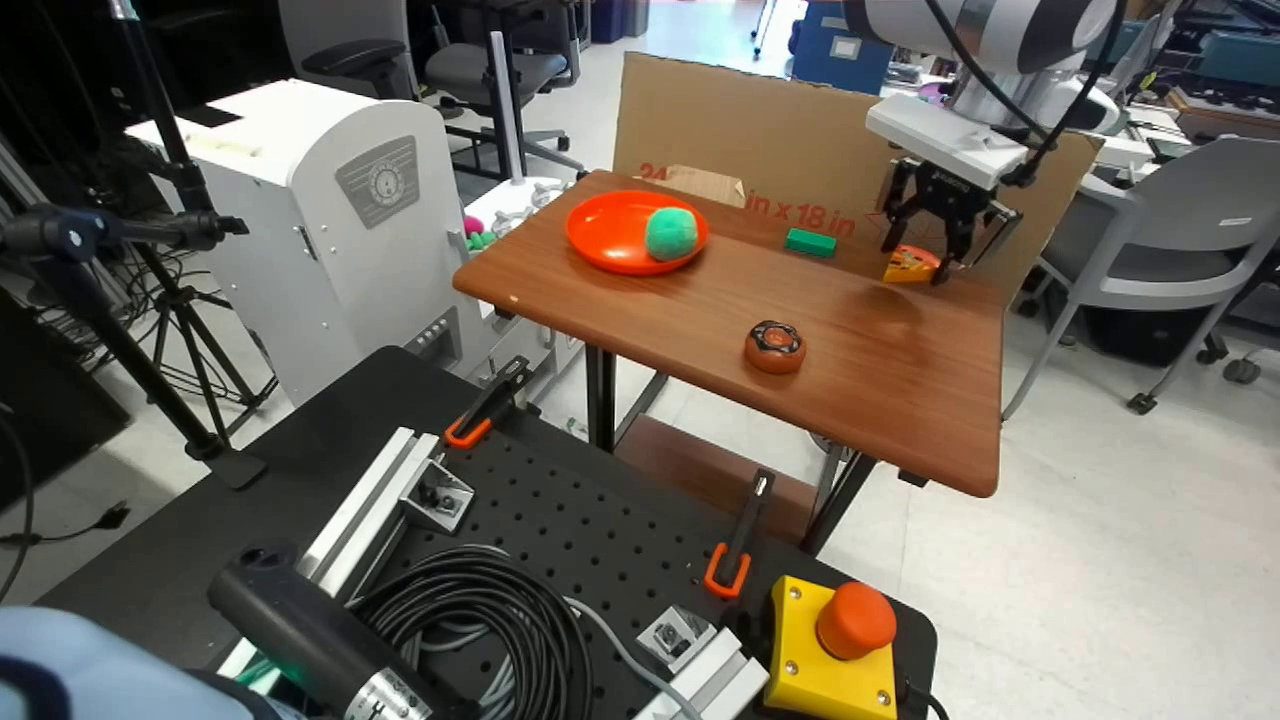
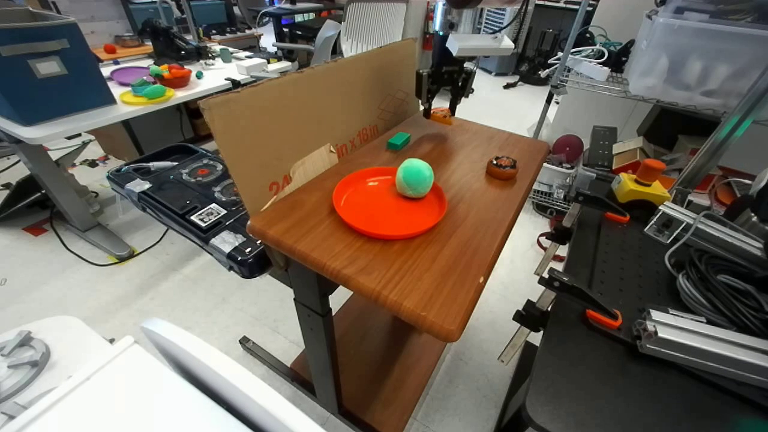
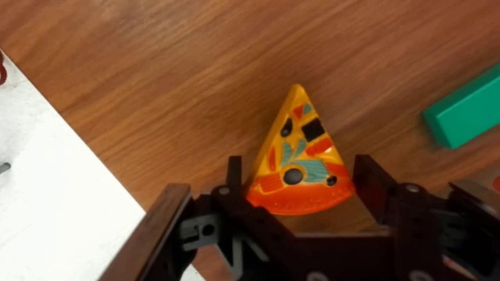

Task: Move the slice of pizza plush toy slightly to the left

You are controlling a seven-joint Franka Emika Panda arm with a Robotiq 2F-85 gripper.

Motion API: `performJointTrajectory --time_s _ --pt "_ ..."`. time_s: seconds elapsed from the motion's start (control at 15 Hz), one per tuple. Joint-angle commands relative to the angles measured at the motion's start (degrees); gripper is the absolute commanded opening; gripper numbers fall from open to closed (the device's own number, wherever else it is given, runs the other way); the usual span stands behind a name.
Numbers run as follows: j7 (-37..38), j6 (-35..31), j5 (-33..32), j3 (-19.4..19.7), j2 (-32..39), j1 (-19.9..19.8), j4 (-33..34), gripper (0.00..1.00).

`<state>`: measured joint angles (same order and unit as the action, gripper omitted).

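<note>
The slice of pizza plush toy [image 3: 302, 162] shows face up in the wrist view, clamped in a robot gripper [image 3: 298, 168]: a yellow-orange wedge with a curved red-orange crust and raised black, red and grey-green toppings, its tip pointing away from the gripper. The dark fingers [image 3: 372, 187] stand parted by the breadth of the crust and press it near its two corners, one on each side. Brown wood table [image 3: 175, 78] spreads below, and to the gripper's right in this view, near but apart, lies a green block [image 3: 468, 107].

In an exterior view, an orange plate [image 1: 610, 230] bearing a green ball [image 1: 671, 234] lies well apart from the gripper, toward the table's opposite end, with the block between them. A cardboard panel [image 1: 740, 130] printed in red rises behind the gripper. A blurred shadow [image 1: 887, 308] falls on the wood near the slice.

In an exterior view, a small brown round object [image 2: 502, 169], dark on top, sits off to one side of the gripper, nearer to it than the plate. The gripper points down over the table's far end, the slice an orange patch between its fingertips; whether its underside meets the wood I cannot tell from here
</note>
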<state>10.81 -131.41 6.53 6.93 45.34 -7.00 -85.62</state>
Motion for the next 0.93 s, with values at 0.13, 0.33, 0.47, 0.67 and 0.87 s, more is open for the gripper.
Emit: performJointTrajectory --time_s 0.13,0.33,0.47,0.67,0.87 --pt "-5.65 -7.22 -1.95 -2.10 -9.96 2.48 -17.64 0.46" --pt "-8.51 -11.58 -2.24 -2.79 -10.26 2.55 -20.69 0.46" --pt "-9.81 -13.17 -2.55 -2.83 -9.70 2.25 -20.44 0.46" --pt "-11.56 -12.30 -3.21 -2.81 -8.88 1.68 -20.04 0.46" --pt "-13.69 -10.98 -3.63 -3.13 -8.68 1.10 -21.10 0.46"
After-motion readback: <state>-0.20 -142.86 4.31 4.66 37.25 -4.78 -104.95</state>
